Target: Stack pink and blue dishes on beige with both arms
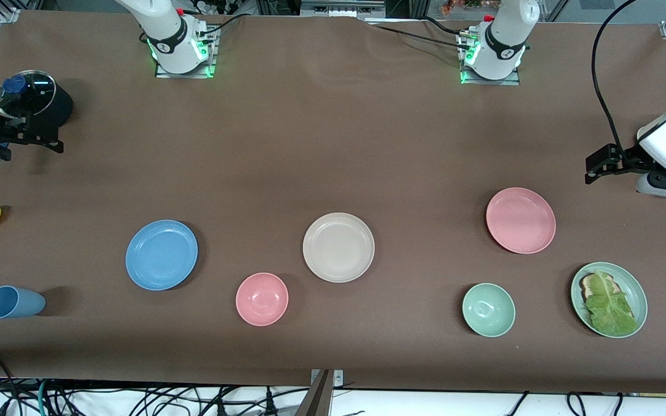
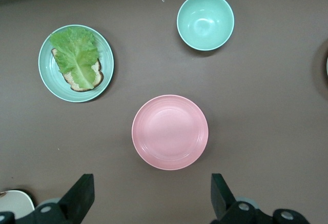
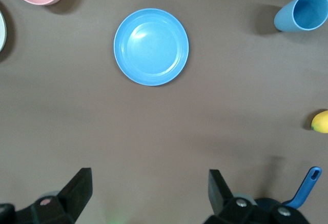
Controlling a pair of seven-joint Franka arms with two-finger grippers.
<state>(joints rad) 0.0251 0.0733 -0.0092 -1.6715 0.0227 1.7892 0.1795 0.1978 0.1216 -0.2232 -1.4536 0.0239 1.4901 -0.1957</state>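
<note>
While both hands are hanging released, nothing is stacked yet. Landmark: beige plate (image 1: 339, 247), mid-worktop.
- Pink plate (image 1: 521, 220): lying toward left arm's end of beige, slightly farther from camera; left hand (image 2: 152, 199) hanging high above the table, fingers apart.
- Blue plate (image 1: 162, 254): lying toward right arm's end; right hand (image 3: 149, 197) hanging high above the table, fingers apart.
- Judgement: neither arm is taking a plate yet.

The left arm's small black two-finger gripper (image 2: 148, 198) hangs in the air at its own end of the table, fingers spread wide apart and holding nothing. The right arm's small black two-finger gripper (image 3: 148, 196) hangs the same way at the right arm's end, fingers also wide and empty
</note>
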